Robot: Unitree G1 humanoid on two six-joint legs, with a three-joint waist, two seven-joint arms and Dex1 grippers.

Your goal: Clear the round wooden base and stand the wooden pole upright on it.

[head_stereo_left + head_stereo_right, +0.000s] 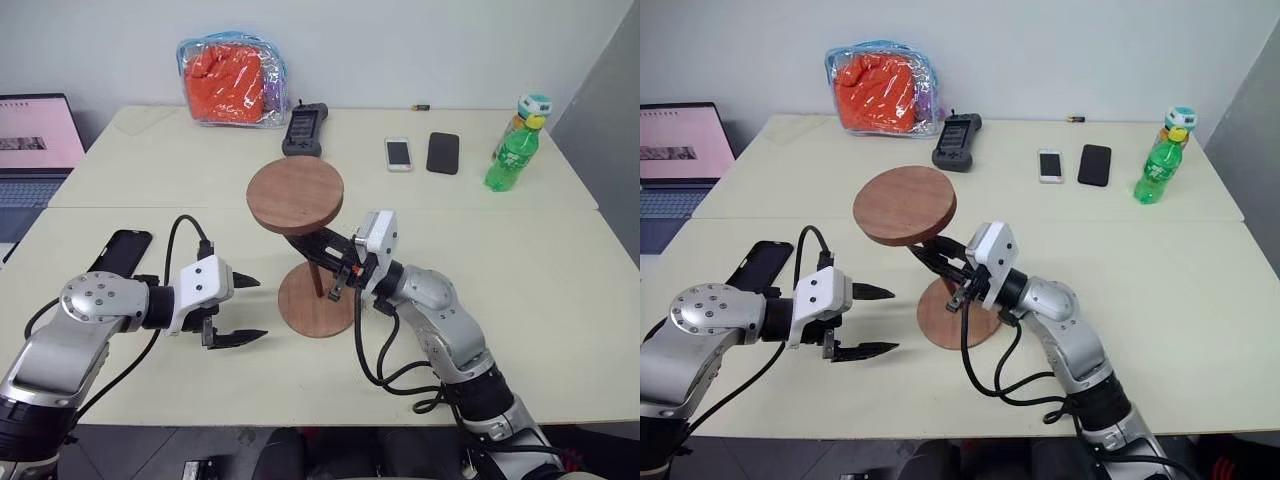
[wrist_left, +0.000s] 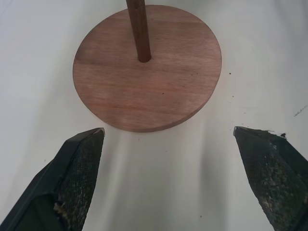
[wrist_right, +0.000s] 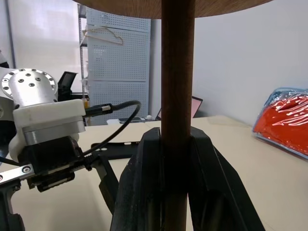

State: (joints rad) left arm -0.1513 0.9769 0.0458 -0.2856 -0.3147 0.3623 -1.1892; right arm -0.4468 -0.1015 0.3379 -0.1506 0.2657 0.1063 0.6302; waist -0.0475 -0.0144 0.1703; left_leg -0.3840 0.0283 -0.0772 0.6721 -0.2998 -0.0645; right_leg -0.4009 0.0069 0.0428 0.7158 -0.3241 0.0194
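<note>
the wooden pole (image 1: 318, 276) is clamped mid-shaft by the right gripper (image 1: 335, 268), foot in the round wooden base (image 1: 312, 300), disc on top. stiff, top-heavy probably. left gripper (image 1: 240, 310), at 9 o'clock, is gaping empty.

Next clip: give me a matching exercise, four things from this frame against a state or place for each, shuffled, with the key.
Things:
1. wooden pole
2. left pincer
3. green bottle
4. round wooden base

States or places:
A. open, empty, beside the base
B. flat on the table, pole end at its centre hole
C. gripped by the right pincer, disc end up
D. standing at the table's far right

Pairs: 1-C, 2-A, 3-D, 4-B
</note>
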